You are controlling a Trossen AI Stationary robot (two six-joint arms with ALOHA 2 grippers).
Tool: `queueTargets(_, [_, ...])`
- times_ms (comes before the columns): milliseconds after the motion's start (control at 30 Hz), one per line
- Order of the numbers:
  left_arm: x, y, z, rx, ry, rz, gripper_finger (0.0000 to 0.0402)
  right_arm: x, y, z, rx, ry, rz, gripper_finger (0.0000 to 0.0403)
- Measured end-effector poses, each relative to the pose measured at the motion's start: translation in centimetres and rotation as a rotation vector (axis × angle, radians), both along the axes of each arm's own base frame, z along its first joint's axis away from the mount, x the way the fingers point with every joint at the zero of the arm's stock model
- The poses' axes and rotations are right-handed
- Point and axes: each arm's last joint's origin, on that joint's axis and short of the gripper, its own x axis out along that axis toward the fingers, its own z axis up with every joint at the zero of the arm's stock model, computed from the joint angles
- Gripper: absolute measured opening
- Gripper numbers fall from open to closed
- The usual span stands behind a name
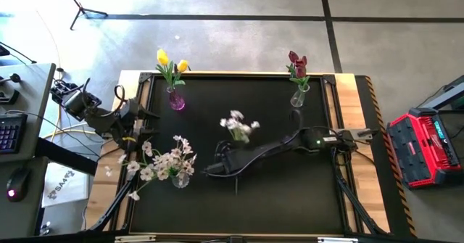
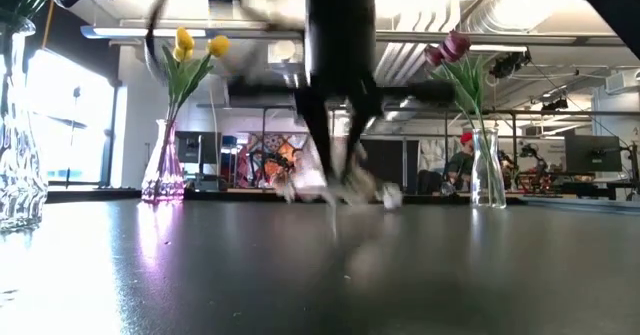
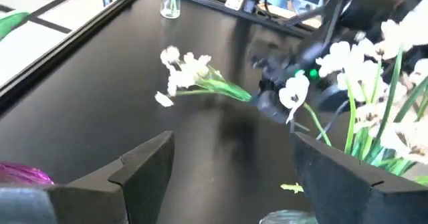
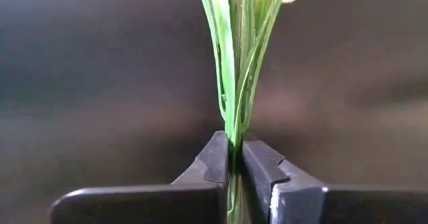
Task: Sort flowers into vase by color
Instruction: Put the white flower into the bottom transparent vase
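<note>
Near the middle of the black worktop (image 1: 290, 192), the right end effector (image 4: 235, 158) is clamping the thin green stems of a white blossom spray (image 1: 239, 125), its two dark fingers pressed nearly together with the stalks squeezed between them. From the right wrist view only the stems are showing; the blossoms are running out of frame, save one pale petal at the edge. From table height the spray is reading as a smeared pale patch behind the dark arm, hard to make out.

At the worktop's left edge the left end effector (image 3: 227, 177) is waiting with its angular fingers spread wide, gripping nothing. Just beside it a clear glass vase (image 1: 180, 178) is carrying a full bunch of white-pinkish sprays (image 1: 165, 162), which is covering most of the vase from above.

Along the far edge, yellow tulips (image 1: 171, 60) are standing in a purple glass vase (image 1: 176, 100), and dark red tulips (image 1: 296, 64) in a clear flared vase (image 1: 298, 96).
</note>
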Motion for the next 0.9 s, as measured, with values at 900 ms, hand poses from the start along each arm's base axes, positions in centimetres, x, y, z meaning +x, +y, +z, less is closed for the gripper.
queueTargets(900, [2.1, -1.2, 7.1, 0.033, -0.421, -0.040, 0.0284, 0.1, -2.7, 21.9, -0.910, -0.252, 0.955, 0.0000])
